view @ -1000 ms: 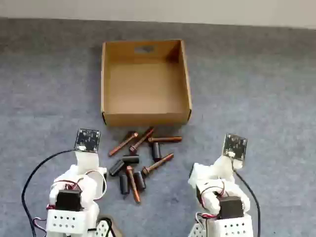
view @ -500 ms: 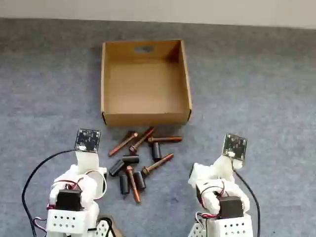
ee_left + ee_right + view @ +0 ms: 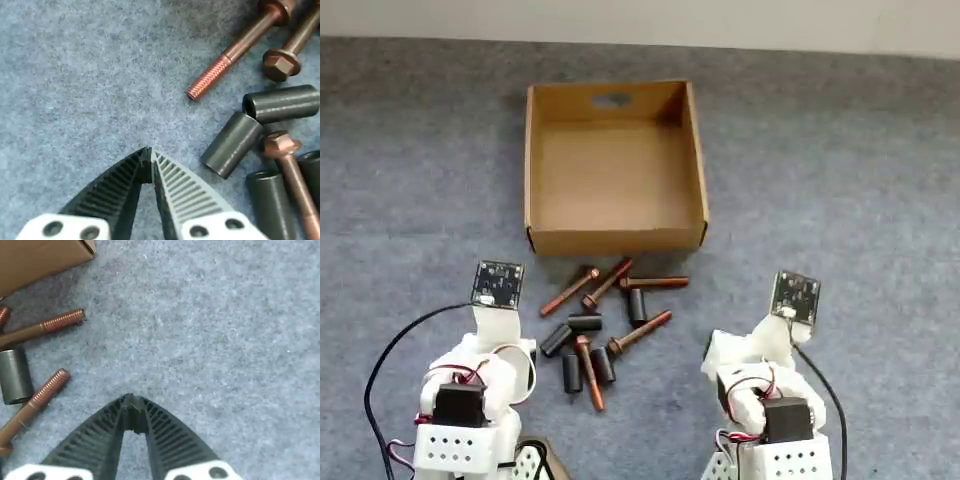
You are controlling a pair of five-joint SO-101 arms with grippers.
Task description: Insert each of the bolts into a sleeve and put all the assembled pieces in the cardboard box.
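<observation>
Several copper bolts [image 3: 606, 283] and black sleeves [image 3: 584, 323] lie loose in a heap on the grey carpet, just in front of the empty cardboard box [image 3: 614, 238]. The left arm [image 3: 485, 360] rests folded at the near left, the right arm [image 3: 765, 375] at the near right. My left gripper [image 3: 149, 152] is shut with nothing in it, its tips over bare carpet beside a black sleeve [image 3: 232, 145] and a bolt [image 3: 235, 49]. Also shut and holding nothing, my right gripper [image 3: 132, 400] hovers near two bolts' threaded ends [image 3: 50, 385] and a sleeve [image 3: 14, 376].
The box [image 3: 40, 257] has a hand slot [image 3: 611, 100] in its far wall. Open carpet spreads to the left and right of the heap and around the box. A pale wall edge runs along the back.
</observation>
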